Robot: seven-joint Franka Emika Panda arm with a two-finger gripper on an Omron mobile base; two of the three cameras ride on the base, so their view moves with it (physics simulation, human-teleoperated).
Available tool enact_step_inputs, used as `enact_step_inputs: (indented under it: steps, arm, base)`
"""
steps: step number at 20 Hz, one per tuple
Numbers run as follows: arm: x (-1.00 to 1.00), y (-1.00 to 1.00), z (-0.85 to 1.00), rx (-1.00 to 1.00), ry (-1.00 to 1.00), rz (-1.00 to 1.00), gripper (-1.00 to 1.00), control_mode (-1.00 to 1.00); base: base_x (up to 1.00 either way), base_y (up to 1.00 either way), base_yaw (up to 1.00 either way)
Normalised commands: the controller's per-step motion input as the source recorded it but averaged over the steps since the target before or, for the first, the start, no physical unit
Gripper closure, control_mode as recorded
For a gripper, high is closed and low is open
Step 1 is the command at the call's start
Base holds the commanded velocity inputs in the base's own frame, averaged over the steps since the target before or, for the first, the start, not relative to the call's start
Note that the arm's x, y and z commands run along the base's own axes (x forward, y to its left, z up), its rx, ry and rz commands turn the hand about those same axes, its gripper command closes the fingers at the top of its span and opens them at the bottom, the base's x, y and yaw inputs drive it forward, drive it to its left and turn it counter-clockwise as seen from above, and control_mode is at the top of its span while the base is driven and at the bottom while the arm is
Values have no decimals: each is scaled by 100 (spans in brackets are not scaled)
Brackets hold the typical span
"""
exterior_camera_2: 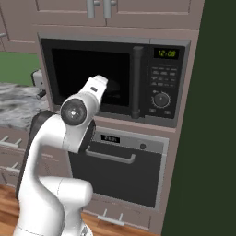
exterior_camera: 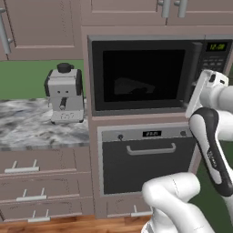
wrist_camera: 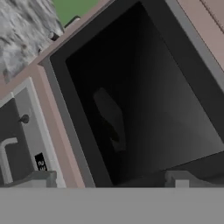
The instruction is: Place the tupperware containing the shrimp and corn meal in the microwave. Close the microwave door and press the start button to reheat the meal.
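Observation:
The microwave (exterior_camera_2: pixel 115 78) is built into the cabinet wall, and the microwave door (exterior_camera: pixel 141 75) looks shut, its black bar handle (exterior_camera_2: pixel 137 83) standing next to the button panel (exterior_camera_2: pixel 164 76). Through the dark glass a dim pale shape shows, the tupperware (exterior_camera: pixel 132 85) (wrist_camera: pixel 109 118) inside. The shrimp and the corn are too dim to make out. My gripper (wrist_camera: pixel 111 178) is open and empty, just in front of the door glass, with its fingertips (wrist_camera: pixel 43 177) set wide apart. The white hand (exterior_camera_2: pixel 97 86) is raised before the lower middle of the door.
An oven (exterior_camera: pixel 145 159) with a horizontal bar handle sits directly below the microwave. A grey coffee machine (exterior_camera: pixel 65 93) stands on the marble counter (exterior_camera: pixel 27 123) to the left, above drawers (exterior_camera: pixel 32 182). A dark green wall (exterior_camera_2: pixel 216 115) closes off the right.

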Motion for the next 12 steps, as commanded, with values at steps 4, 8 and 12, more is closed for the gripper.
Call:
enact_step_inputs:
  steps: [4, 8, 12]
  arm:
    - [-43, -47, 0, 0, 0, 0, -100, -100]
    - [-33, -42, 0, 0, 4, 0, -100, -100]
    - [-18, -49, 0, -1, 7, 0, -100, -100]
  base:
    - [0, 0, 0]
    - [0, 0, 0]
    - [0, 0, 0]
